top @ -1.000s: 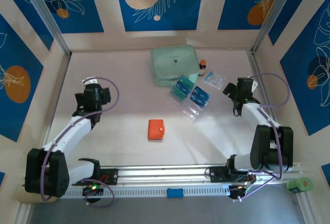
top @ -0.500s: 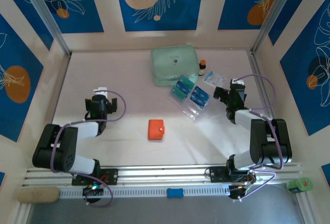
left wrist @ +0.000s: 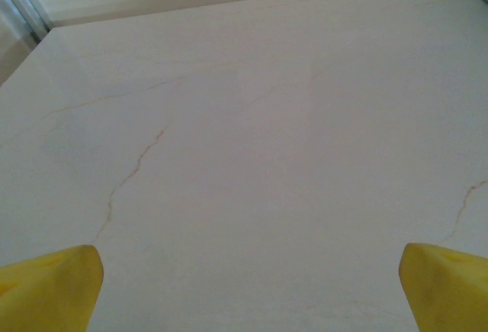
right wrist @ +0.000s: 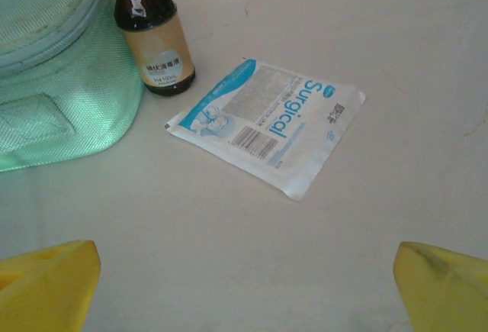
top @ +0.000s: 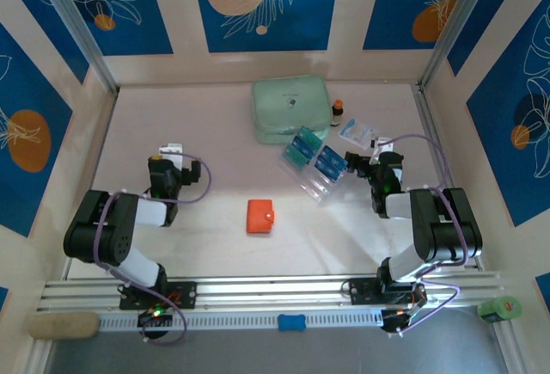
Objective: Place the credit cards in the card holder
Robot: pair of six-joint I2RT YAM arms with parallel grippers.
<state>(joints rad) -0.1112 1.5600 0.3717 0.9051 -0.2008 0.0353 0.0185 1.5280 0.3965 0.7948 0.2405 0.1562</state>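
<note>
Left tool (left wrist: 248,286) wide, yellow fingertips (left wrist: 49,286) far apart over bare bench (left wrist: 252,118), holding nothing. Right tool (right wrist: 244,290) wide too, empty, facing a Surgical packet (right wrist: 267,124) and a small brown bottle (right wrist: 152,38). Card holder (top: 259,216) lies flat mid-bench between the arms: orange, squarish, folded shut (snap tab on its right side). Farther back and right, credit cards (top: 301,146), teal-blue with pale markings, sit on a clear tray (top: 316,187), just in front of the mint-green zip case (top: 290,109).

Pale tabletop (left wrist: 244,133) matt, faintly veined; mint-green zip case (right wrist: 53,88) woven cloth; small dark-brown bottle (right wrist: 156,49) glossy; white-and-blue flat packet (right wrist: 267,122) smooth.
</note>
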